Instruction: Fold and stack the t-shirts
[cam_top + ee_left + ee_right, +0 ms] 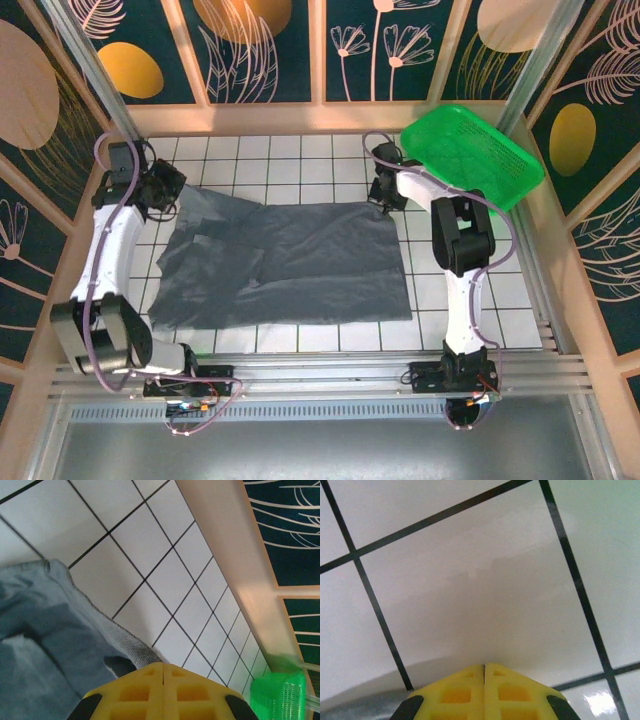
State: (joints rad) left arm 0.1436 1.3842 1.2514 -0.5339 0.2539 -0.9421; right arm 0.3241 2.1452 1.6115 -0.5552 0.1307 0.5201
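Now the dark grey t-shirt (300,265) lies spread out on the white tiled table (300,160). It is mostly flat, with creases and a doubled-over patch on its left half. The left gripper (168,195) sits at the shirt's far left corner. In the left wrist view its yellow fingers (145,685) are pressed tight together, and the shirt's hem (125,645) runs up into them, so the cloth is pinched there. The right gripper (383,198) is at the far right corner, low over the tiles. In the right wrist view its fingers (455,690) are also clamped together, and a blurred grey strip of cloth (355,702) runs in under them from the left. A green basket (470,150) rests tilted on the table's far right corner, just behind the right arm and apart from the shirt.
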